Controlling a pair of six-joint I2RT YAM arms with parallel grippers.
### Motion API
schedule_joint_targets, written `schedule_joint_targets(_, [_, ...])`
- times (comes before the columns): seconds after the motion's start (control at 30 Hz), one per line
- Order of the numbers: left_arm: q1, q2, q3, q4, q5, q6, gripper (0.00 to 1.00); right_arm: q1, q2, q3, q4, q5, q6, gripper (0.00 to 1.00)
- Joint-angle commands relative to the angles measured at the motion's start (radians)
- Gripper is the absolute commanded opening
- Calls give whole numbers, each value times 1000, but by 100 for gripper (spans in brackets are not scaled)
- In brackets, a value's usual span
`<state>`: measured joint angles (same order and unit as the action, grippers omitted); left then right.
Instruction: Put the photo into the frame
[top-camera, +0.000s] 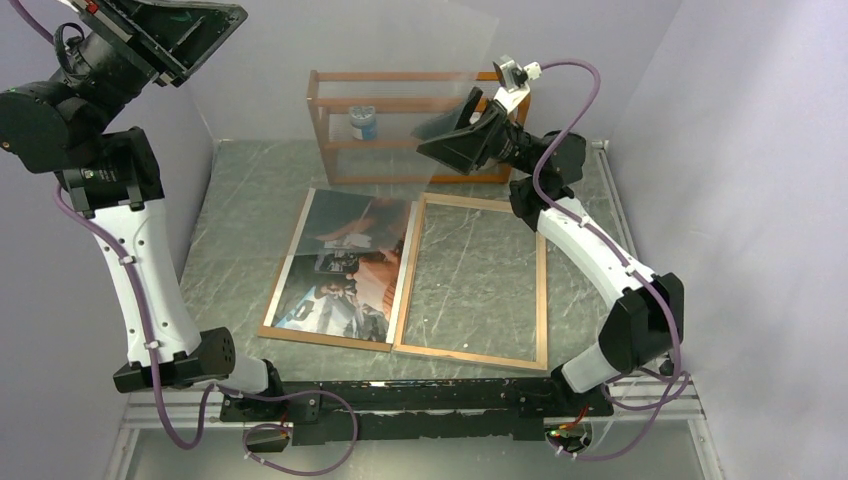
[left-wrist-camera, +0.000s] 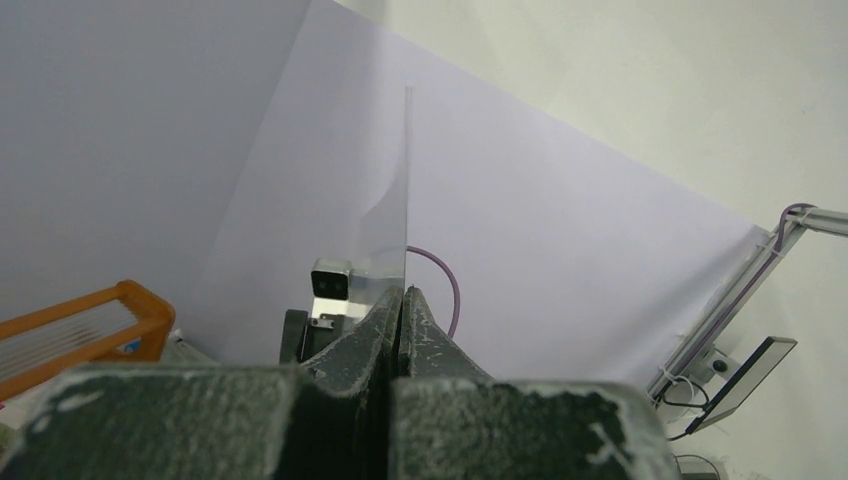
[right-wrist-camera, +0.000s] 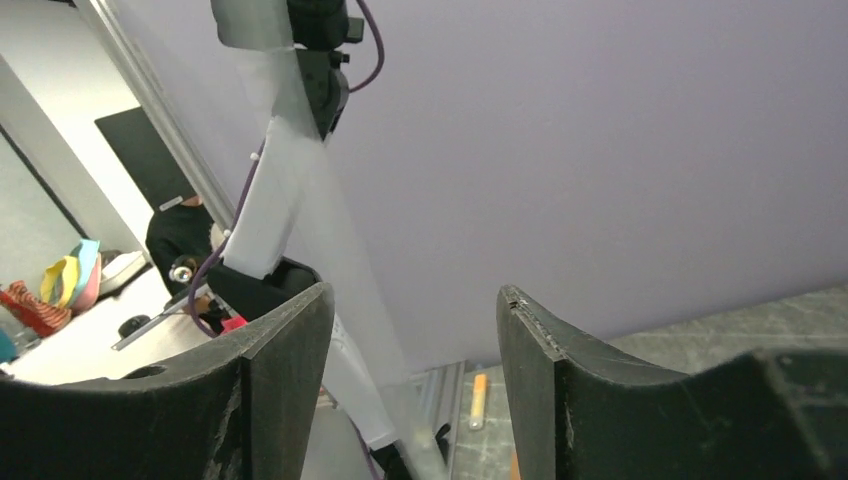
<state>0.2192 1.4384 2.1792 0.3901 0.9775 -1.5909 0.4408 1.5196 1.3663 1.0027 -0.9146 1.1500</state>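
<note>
One frame (top-camera: 470, 358): flat on the table, centre-right, just beside the photo.
One photo (top-camera: 345, 265): face up, left of the frame.
One clear sheet (left-wrist-camera: 398, 230): held in the air.
Left gripper (left-wrist-camera: 403, 300): pressed together on the sheet's edge.
Right gripper (right-wrist-camera: 415, 320): fingers spread, the sheet passing between them.

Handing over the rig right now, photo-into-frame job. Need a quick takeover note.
Left gripper: shut on one edge of the clear sheet, held high above the table.
Right gripper: open, fingers either side of the sheet's other end; contact unclear.
Frame: flat on the table, wood-coloured rim up, table showing through.
Photo: flat on the brown board, left of the frame.
Done: photo not in the frame.
Left: probably sheet, photo, then board into the frame.
</note>
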Motion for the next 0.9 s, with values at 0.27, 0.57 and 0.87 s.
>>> schedule_joint_targets(0.27, [-1,-26,-21,-101,-62,95,3,-3,-88,-82,137,-25,59,41])
schedule_joint_targets(0.57, [-1,-69,-134,-147,-176,133,2,33,-113,-143,142,29,81,40])
schedule_joint_targets(0.87, [-1,-154,-303,-200,-351,195,3,82,-126,-194,70,114,67,30])
